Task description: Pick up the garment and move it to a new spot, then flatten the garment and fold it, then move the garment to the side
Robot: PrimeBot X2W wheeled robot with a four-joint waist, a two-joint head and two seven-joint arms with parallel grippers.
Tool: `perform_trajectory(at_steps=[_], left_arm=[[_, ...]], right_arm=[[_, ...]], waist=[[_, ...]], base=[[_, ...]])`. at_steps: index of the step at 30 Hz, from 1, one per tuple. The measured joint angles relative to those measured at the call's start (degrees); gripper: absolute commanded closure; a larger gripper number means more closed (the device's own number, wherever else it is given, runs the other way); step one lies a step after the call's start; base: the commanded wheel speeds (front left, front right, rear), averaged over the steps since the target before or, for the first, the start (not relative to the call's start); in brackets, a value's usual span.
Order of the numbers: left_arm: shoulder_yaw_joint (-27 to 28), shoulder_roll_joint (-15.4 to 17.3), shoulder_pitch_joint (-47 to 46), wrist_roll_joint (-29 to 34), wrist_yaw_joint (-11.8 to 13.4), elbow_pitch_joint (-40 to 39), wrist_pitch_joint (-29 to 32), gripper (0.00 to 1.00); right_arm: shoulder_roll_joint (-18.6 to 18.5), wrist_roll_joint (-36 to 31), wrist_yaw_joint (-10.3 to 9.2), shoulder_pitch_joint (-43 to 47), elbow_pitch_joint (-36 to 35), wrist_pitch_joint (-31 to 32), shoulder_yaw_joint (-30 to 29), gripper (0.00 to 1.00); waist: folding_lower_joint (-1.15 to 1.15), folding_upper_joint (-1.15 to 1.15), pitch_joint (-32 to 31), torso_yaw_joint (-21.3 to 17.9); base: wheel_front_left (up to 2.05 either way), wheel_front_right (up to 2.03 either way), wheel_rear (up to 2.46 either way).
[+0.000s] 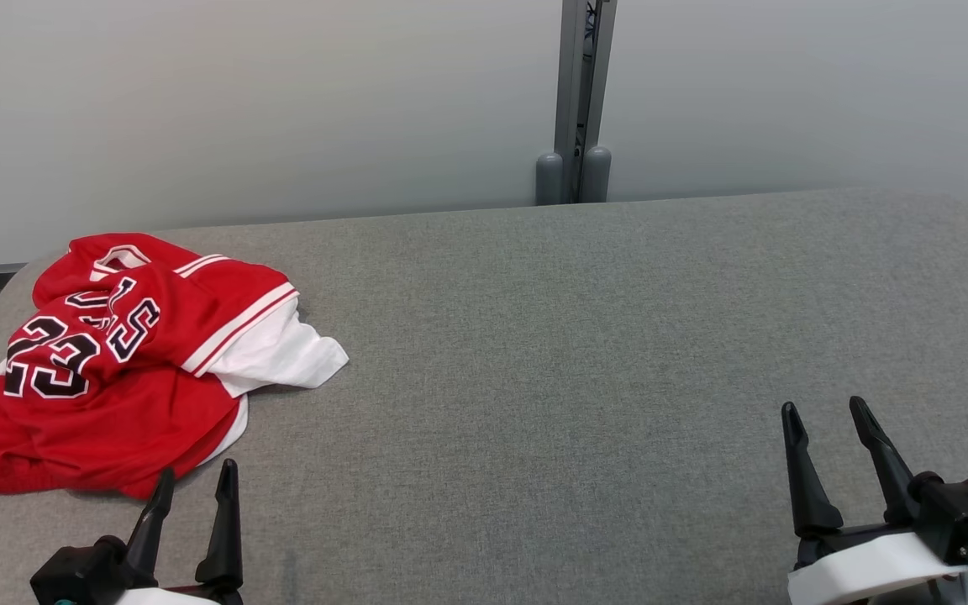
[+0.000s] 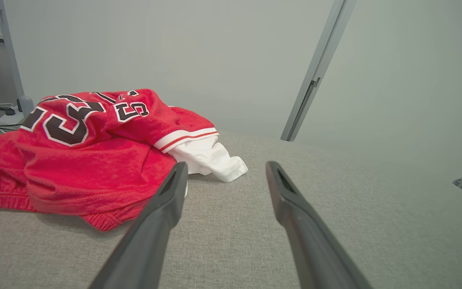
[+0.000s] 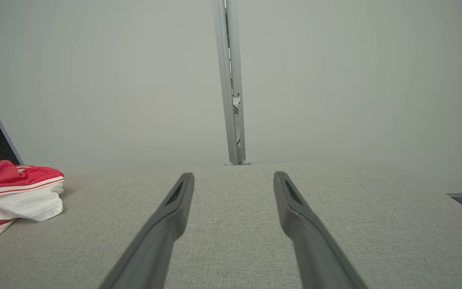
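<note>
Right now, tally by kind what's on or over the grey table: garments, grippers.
Garments: 1, the crumpled red and white jersey
Grippers: 2, the left gripper and the right gripper, both open and empty
Total: 3

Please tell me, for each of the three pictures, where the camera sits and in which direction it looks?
Head view: on the robot's head, looking forward and down at the grey surface with the garment at its left; the left tool and right tool, both open, show at the bottom.
Left wrist view: on the left wrist, looking along its own fingers toward the garment.
Right wrist view: on the right wrist, looking along its own fingers toward the grey post.
Shared: all three show the garment.
</note>
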Motion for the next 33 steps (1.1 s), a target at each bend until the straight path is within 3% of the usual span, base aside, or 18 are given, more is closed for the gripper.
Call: perform_trajectory(at_steps=[33], left_arm=[[3.0,-0.6,1.3,11.8,0.2,1.9,-3.3,0.00]], right_arm=[[-0.1,-8.3,0.03,1.7,1.6,-3.3,-0.8,0.00]], waist=[[0.00,0.00,-0.4,-0.1]], base=[[0.00,0.00,0.00]])
